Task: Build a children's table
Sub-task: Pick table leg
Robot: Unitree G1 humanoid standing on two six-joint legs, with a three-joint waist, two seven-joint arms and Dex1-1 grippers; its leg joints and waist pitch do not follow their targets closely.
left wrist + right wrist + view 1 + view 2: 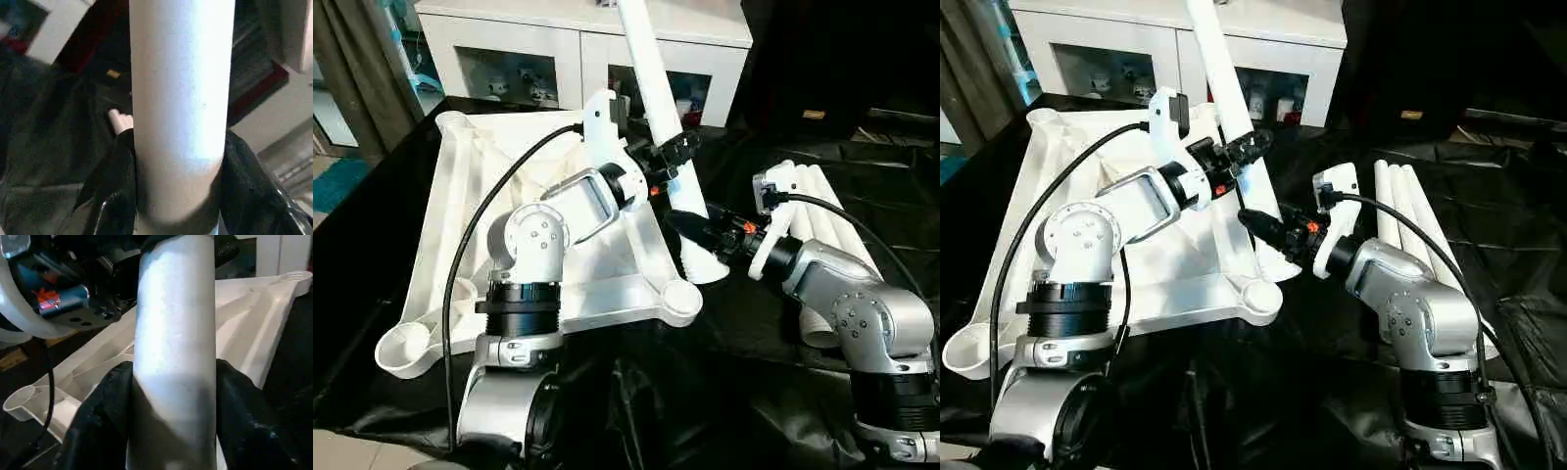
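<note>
The white tabletop (460,196) lies upside down on the black cloth, ribbed side up, with a round socket (682,297) at its near right corner. One white table leg (656,108) stands tilted, its wide lower end (705,264) beside the tabletop's right edge, short of that socket. My left gripper (677,152) is shut on the leg's middle; in the left wrist view its fingers (112,196) press both sides of the leg (181,98). My right gripper (690,227) grips the same leg lower down, with its black fingers (98,426) hugging the tube (176,357).
Several spare white legs (1410,215) lie side by side on the cloth to the right, behind my right forearm. A white glass-door cabinet (558,49) stands behind the tabletop. Black cloth covers the whole work surface.
</note>
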